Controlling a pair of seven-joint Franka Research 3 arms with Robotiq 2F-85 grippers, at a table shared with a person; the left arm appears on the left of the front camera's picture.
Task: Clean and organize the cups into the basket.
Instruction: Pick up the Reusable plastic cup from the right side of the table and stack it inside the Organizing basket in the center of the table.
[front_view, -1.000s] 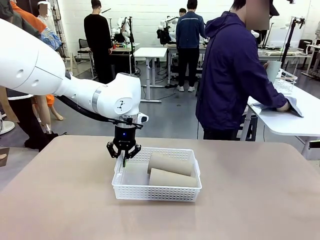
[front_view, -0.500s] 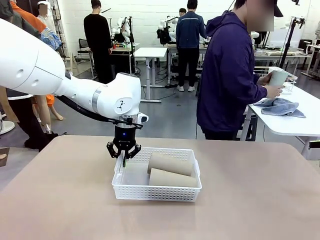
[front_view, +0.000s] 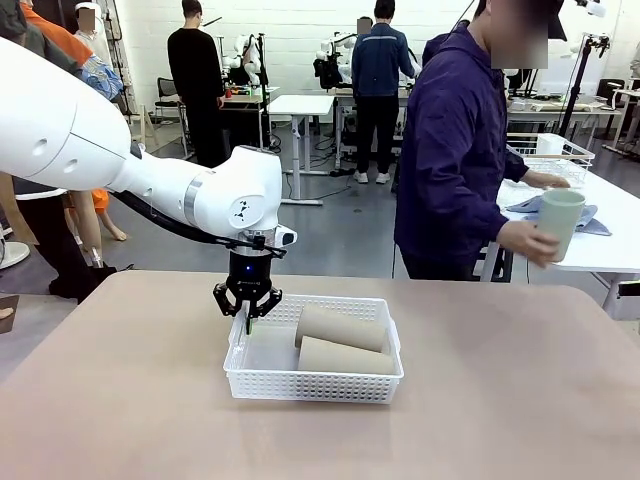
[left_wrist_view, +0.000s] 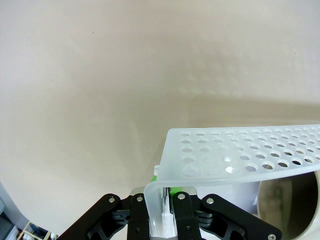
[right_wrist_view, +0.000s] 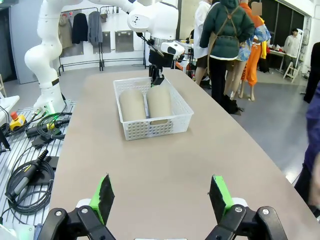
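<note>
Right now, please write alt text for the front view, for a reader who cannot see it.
The left claw grips the rim of a white basket holding two tan cups on their sides. Behind, a person holds a green cup.

The left arm (front_view: 60, 130) is built of glossy white rounded shells, with a brushed silver band (front_view: 195, 198) at one joint and a small black emblem (front_view: 240, 212) just toward 3 o'clock of that band. A thin black cable (front_view: 160, 222) runs beneath the shells. The wrist is black and carries a blue light (front_view: 247, 268). The left tool (front_view: 247, 320) is black, made of hinged links with silver screw heads, and a patch of its green pad shows in the left wrist view. The right tool (right_wrist_view: 162, 197) has the same black links and screws, with bright green pads (right_wrist_view: 103, 197) at 7 and 5 o'clock of its view. The person (front_view: 455, 160) wears a dark purple-blue hooded jacket with long sleeves.
</note>
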